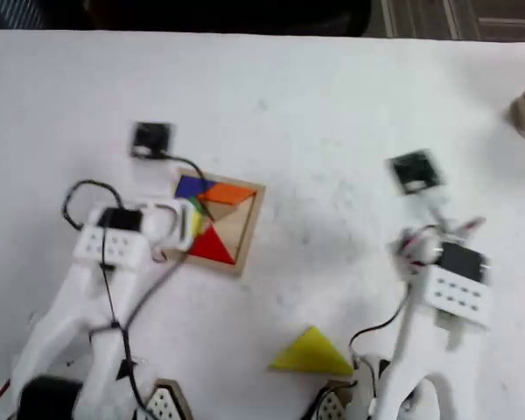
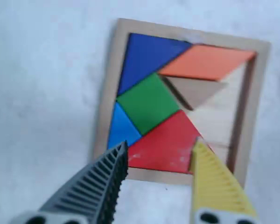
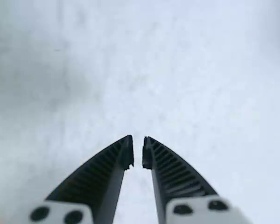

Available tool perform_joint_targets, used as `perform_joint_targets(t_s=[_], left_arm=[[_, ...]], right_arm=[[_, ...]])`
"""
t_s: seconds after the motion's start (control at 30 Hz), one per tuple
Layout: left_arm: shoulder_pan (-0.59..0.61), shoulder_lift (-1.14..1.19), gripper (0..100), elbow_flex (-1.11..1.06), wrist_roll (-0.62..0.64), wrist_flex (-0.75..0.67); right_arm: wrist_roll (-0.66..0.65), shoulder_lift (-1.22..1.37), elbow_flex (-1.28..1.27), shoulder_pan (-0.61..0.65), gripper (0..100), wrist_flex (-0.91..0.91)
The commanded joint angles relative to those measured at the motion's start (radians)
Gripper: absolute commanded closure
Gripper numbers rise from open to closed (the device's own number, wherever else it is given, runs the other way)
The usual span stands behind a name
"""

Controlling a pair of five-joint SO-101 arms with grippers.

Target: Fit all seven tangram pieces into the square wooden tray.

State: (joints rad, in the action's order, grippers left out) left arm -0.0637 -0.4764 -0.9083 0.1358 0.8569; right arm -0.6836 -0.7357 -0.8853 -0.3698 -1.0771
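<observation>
Where left fingers [image 2: 105, 179] gape, red triangle [image 2: 165, 144], tray edge [image 2: 154, 175] between

Open table [image 1: 332, 219] stretches between the wooden tray [image 1: 254, 229] and the right arm [image 1: 451, 284]. The left claw [image 2: 161, 148], jaws spread, crowds the tray's rim beside the red piece [image 2: 168, 135]; a yellow triangle [image 1: 312, 353] lies well apart on the table.

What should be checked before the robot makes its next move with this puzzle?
1. Yellow triangle inside the tray: not ok, it lies on the table outside.
2. Room left in the tray: ok, bare floor shows at one side.
3. Left gripper open and empty: ok, over the tray's edge.
4. Right gripper empty: ok, nearly shut over bare table.
5. Plain wooden triangle seated flat: cannot tell.
</observation>
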Motion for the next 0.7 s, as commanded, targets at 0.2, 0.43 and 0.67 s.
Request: perform_joint_targets(t_s=[0.2, 0.43, 0.67], left_arm=[[-0.585, -0.484, 96, -0.288, -0.288, 0.080], [-0.926, -0.659, 89, -0.324, -0.342, 0.190], [-0.967, -0.509, 63, -0.324, -0.344, 0.094]], right_arm=[[0.011, -0.005, 0.089, -0.294, 96.1, 0.021], [0.011, -0.004, 0.072, -0.326, 96.3, 0.076], [0.011, -0.004, 0.074, -0.423, 96.3, 0.173]])
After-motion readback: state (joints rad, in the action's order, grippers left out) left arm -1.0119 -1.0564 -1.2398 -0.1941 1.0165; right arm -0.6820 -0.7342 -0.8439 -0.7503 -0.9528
